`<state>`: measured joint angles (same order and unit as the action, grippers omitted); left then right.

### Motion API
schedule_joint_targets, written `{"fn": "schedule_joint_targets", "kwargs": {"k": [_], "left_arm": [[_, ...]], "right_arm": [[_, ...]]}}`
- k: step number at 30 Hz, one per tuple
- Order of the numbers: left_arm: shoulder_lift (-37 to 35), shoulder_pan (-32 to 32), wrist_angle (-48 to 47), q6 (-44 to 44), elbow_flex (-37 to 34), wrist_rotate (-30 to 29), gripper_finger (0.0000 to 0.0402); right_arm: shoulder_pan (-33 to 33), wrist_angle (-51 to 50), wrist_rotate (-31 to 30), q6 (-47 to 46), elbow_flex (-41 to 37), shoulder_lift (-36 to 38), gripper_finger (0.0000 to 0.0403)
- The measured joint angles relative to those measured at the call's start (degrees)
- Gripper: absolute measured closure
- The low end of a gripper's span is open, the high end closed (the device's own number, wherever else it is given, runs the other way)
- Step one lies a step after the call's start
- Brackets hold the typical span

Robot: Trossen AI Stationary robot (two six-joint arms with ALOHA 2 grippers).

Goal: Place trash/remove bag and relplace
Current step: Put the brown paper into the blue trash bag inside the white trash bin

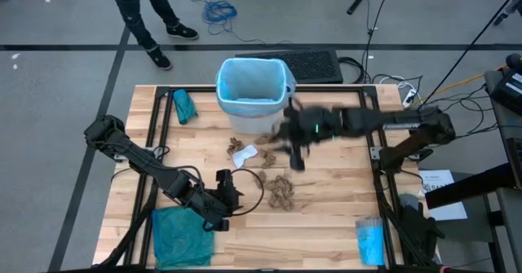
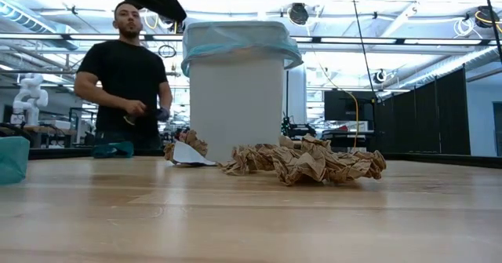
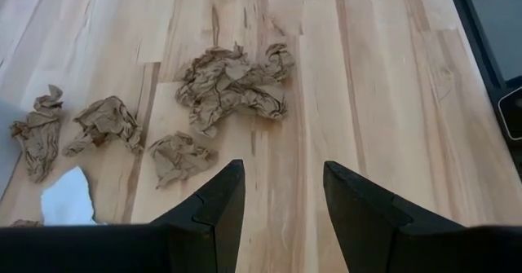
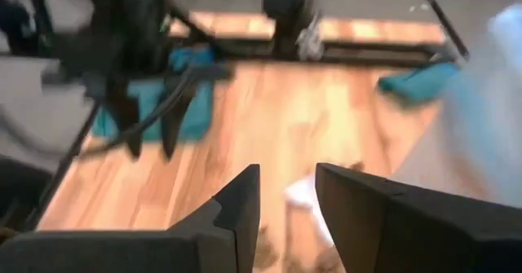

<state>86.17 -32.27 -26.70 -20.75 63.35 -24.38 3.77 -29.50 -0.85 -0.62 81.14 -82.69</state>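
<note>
Overhead and supporting views of a two-arm bin-tidying task, trash-loading stage. The white bin (image 1: 254,90) stands at the far middle of the table (image 1: 326,224), lined with the light-blue bag (image 1: 245,69), whose edge is folded over the rim so that the mouth stays open to receive scraps. The right gripper (image 1: 295,147) hangs just right of the bin and above the scattered trash; it is blurred by motion. In the right wrist view its jaws stand slightly apart with nothing visible between them. This is judged a transit between the bin and the next scrap.

The trash lies in a loose group on the near side of the bin: crumpled brown paper scraps (image 1: 281,193), the largest nearest the centre, and a white scrap (image 1: 243,156) to their left. No squeeze tube can be made out.

The left gripper (image 1: 222,198) waits well above the table at the near left, jaws apart and empty, pointed toward the paper, within reach but clear of the right arm's path.

A darker teal bag (image 1: 183,236) lies at the near-left corner, a small teal bundle (image 1: 184,106) left of the bin, and a bright-blue roll (image 1: 369,242) at the near right, probably the replacement liners. A person (image 2: 125,78) stands beyond the far edge.
</note>
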Motion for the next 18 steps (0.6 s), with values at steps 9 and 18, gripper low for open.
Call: {"fn": "schedule_joint_targets", "kwargs": {"k": [9,18], "left_arm": [[-0.02,0.38,4.06,0.84,0.00,-0.11,0.0237],[-0.02,3.26,9.15,1.84,0.00,-0.15,0.0237]], "right_arm": [[14.49,28.57,-12.51,-9.77,-23.77,2.99,0.0303],[21.34,42.99,-16.17,-16.83,-34.09,3.88,0.0303]]}}
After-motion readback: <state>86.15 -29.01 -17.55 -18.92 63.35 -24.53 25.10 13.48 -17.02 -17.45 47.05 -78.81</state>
